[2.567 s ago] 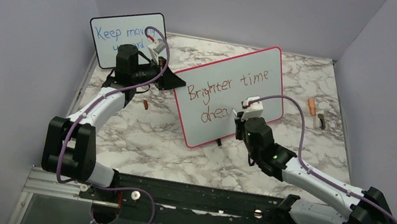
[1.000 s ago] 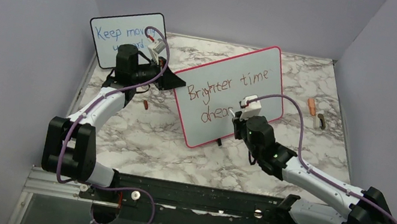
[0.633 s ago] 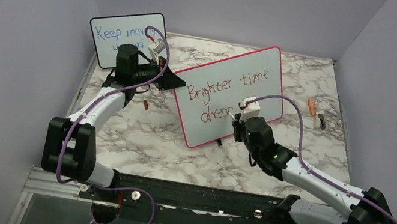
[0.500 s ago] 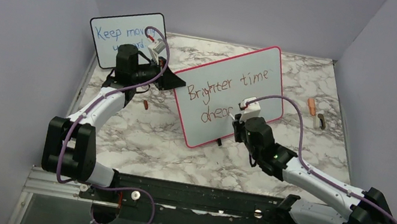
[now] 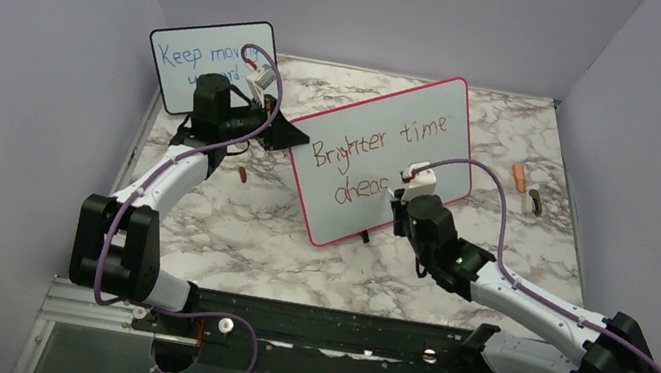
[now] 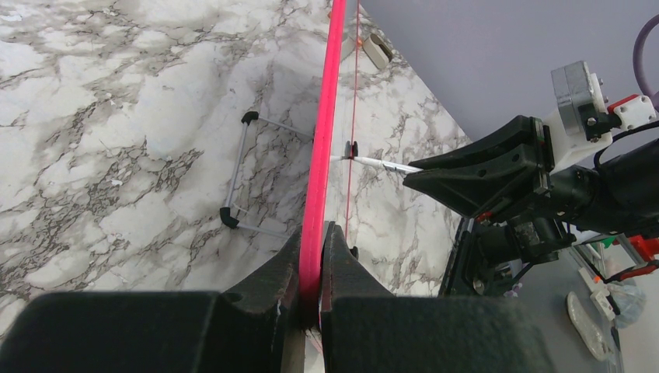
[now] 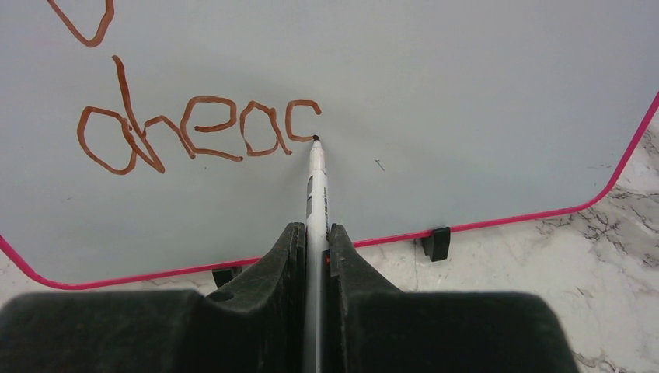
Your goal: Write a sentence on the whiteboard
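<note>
The right arm is stretched low from the near right corner toward the middle of the counter. The right gripper is clenched on a white marker, whose tip is pressed to the whiteboard just right of the last reddish-brown letter. The sentence is seen as "Brighter time" above a lower line reading "aheac".

The left arm is raised from the near left corner and bent toward the far edge. The left gripper is pinched on the pink frame at the board's left side.

The whiteboard is stood on black feet mid-counter, skewed to the far edge, with a wire stand behind it. A smaller board with blue writing is propped in the far left corner. The marbled counter is enclosed by lavender walls.
</note>
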Controlling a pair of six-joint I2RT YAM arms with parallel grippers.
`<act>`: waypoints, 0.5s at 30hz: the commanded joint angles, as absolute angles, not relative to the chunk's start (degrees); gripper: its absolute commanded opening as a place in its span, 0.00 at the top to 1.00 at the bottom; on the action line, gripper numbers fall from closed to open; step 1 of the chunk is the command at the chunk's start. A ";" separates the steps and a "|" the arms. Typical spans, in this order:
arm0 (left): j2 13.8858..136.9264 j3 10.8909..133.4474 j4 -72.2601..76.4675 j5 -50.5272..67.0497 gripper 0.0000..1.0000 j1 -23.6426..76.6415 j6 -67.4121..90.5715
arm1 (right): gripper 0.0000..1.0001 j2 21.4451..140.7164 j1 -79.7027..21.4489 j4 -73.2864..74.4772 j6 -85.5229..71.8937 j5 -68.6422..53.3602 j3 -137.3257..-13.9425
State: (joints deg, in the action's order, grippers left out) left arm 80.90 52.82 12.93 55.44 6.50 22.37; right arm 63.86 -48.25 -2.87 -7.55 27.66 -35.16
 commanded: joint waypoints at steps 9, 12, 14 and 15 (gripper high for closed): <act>82.94 52.21 7.30 48.52 1.00 6.64 16.61 | 0.99 62.48 -47.97 -7.44 -6.89 28.37 -36.21; 82.99 52.29 7.21 48.55 1.00 6.62 16.62 | 0.99 62.51 -47.98 -8.53 -6.37 28.73 -36.67; 82.99 52.29 7.21 48.54 1.00 6.61 16.61 | 0.99 62.90 -47.91 -9.07 -5.95 29.48 -37.19; 82.94 52.25 7.21 48.55 1.00 6.59 16.61 | 0.99 63.11 -47.91 -9.51 -5.59 29.69 -37.32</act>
State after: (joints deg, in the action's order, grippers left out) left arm 80.90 52.84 12.88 55.44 6.50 22.26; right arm 63.53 -48.25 -6.07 -7.01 28.45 -35.22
